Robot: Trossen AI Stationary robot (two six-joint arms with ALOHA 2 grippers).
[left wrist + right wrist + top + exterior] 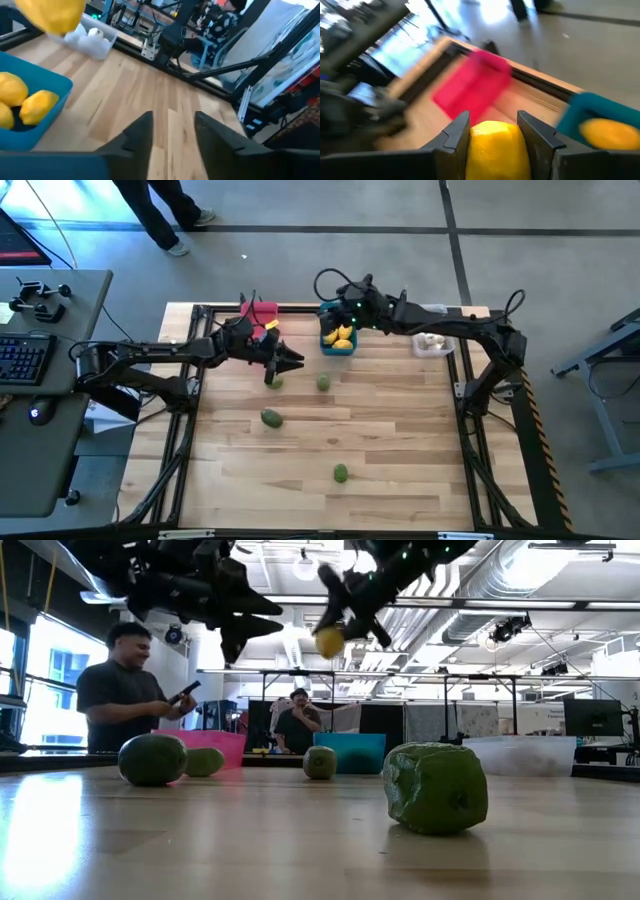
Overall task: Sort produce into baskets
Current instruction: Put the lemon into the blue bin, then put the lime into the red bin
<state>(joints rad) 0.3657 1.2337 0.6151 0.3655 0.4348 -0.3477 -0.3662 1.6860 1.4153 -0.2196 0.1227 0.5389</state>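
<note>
My right gripper (494,131) is shut on a yellow lemon (495,145) and holds it in the air (329,641) by the blue basket (338,340), which has several lemons (39,106) in it. The pink basket (475,85) lies beside the blue one, toward the table's left. The white basket (432,343) at the far right holds a white garlic piece (95,33). Several green pieces (324,383) (271,418) (341,473) lie on the table. My left gripper (172,132) hovers open above the table, left of the blue basket, over a green piece (273,381). My right gripper pinches the lemon's two opposite sides (472,142) between its two fingers. The fingers (350,602) slant down from the table's right side. The lemon sits at their free ends, lifted well clear of the table.
Bare wood fills the near half of the table apart from the scattered green pieces (436,787) (152,758). A black frame (200,310) rims the table. People stand in the room beyond the far edge, one (125,690) close behind the pink basket.
</note>
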